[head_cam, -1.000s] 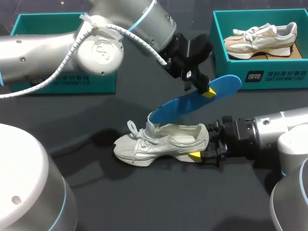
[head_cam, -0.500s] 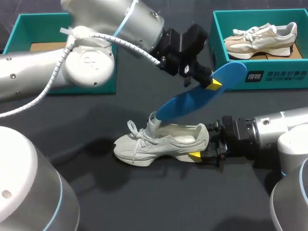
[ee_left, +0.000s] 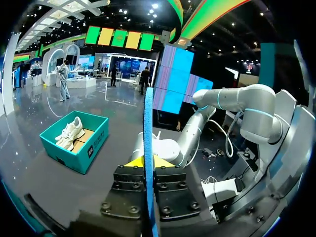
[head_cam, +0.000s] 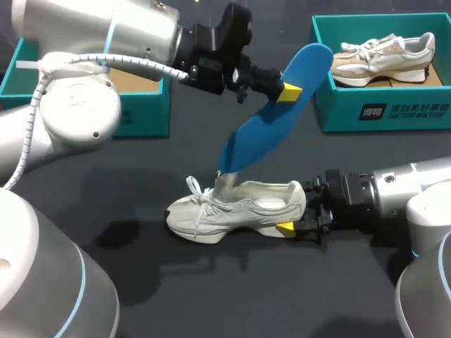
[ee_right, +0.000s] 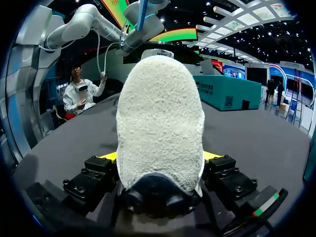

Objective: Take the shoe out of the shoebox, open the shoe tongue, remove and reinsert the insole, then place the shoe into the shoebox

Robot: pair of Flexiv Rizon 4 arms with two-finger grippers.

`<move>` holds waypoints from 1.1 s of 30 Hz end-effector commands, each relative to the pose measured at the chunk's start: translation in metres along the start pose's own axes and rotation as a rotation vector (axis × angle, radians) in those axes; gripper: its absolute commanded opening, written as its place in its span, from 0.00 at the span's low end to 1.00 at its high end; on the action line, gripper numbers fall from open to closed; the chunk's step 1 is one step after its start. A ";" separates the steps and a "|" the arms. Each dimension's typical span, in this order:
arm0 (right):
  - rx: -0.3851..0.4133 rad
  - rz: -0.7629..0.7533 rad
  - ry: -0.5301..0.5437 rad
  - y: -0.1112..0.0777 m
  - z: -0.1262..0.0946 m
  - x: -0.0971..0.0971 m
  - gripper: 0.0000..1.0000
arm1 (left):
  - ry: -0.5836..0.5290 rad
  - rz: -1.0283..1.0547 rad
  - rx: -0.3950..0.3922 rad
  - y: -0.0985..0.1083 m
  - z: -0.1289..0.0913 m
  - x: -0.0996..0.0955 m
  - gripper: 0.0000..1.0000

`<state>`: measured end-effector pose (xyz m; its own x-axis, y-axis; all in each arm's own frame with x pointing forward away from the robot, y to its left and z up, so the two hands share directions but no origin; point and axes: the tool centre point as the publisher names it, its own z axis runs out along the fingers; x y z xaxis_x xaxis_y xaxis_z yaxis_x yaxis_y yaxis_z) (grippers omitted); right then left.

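**Two shoeboxes, two shoes, one insole; both grippers occupied.**
The head view showed both teal boxes: the left shoebox (head_cam: 144, 116) and the right shoebox (head_cam: 380, 113), which held a beige shoe (head_cam: 384, 60). The white shoe (head_cam: 239, 205) lay on the table (head_cam: 211, 282), its heel clamped by the right gripper (head_cam: 289, 218). The left gripper (head_cam: 285, 90) pinched the blue insole (head_cam: 268, 120), which appeared edge-on in the left wrist view, its lower end at the tongue (head_cam: 224, 184).

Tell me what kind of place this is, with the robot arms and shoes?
Probably a robot shoe-handling workstation: a dark table with an open teal shoebox, a white shoe gripped at its heel by the right fingers, and a blue insole held up by the left fingers.
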<state>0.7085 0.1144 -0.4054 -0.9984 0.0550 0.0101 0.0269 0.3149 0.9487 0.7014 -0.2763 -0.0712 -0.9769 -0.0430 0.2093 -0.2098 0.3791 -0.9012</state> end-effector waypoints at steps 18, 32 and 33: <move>0.005 0.001 0.000 0.002 0.001 0.001 0.00 | 0.035 0.000 0.254 0.008 -0.045 0.036 0.00; 0.005 0.001 0.000 0.002 0.001 0.001 0.00 | 0.057 -0.020 0.318 0.014 -0.061 0.046 0.00; 0.005 0.001 0.000 0.002 0.001 0.001 0.00 | 0.057 -0.020 0.318 0.014 -0.061 0.046 0.00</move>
<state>0.7085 0.1144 -0.4054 -0.9984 0.0550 0.0101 0.0269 0.3149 0.9488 0.6592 -0.2185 -0.0490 -0.9702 0.0110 0.2421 -0.2405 0.0799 -0.9674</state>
